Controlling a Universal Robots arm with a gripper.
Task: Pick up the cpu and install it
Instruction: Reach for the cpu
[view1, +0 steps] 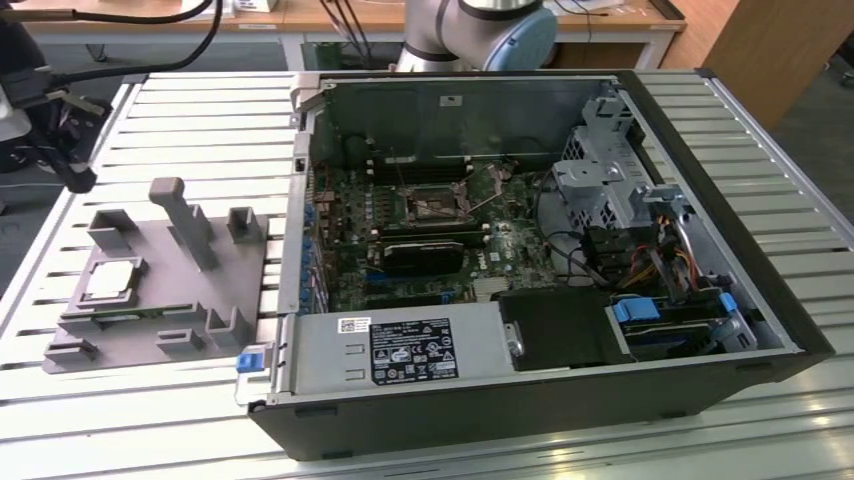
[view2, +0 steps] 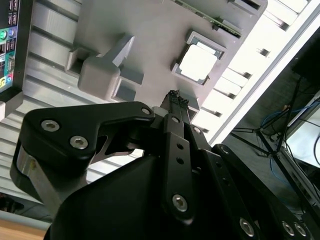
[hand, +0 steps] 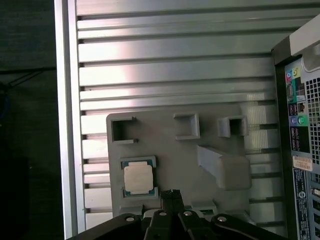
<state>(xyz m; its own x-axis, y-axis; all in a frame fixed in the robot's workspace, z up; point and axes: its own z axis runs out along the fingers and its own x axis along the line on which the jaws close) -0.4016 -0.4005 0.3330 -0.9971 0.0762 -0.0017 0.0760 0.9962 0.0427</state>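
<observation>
The cpu (view1: 110, 280) is a small silver-grey square chip lying flat in a framed pocket of the grey fixture plate (view1: 167, 250), at the exterior view's left, beside the open computer case. Both wrist views show the cpu (view2: 197, 64) (hand: 138, 178) from above. My gripper (view2: 174, 97) (hand: 171, 196) hangs high over the fixture plate, its black fingertips pressed together with nothing between them. It is offset a little to one side of the cpu and does not touch it. The motherboard's empty socket (view1: 434, 208) lies inside the case.
The open computer case (view1: 534, 280) lies on its side on a slatted metal table (view1: 200, 110). Inside are a dark heatsink block (view1: 420, 255), cables and a drive cage (view1: 607, 180). Upright grey posts (view1: 180, 215) rise from the fixture plate. The arm's base (view1: 474, 30) stands behind the case.
</observation>
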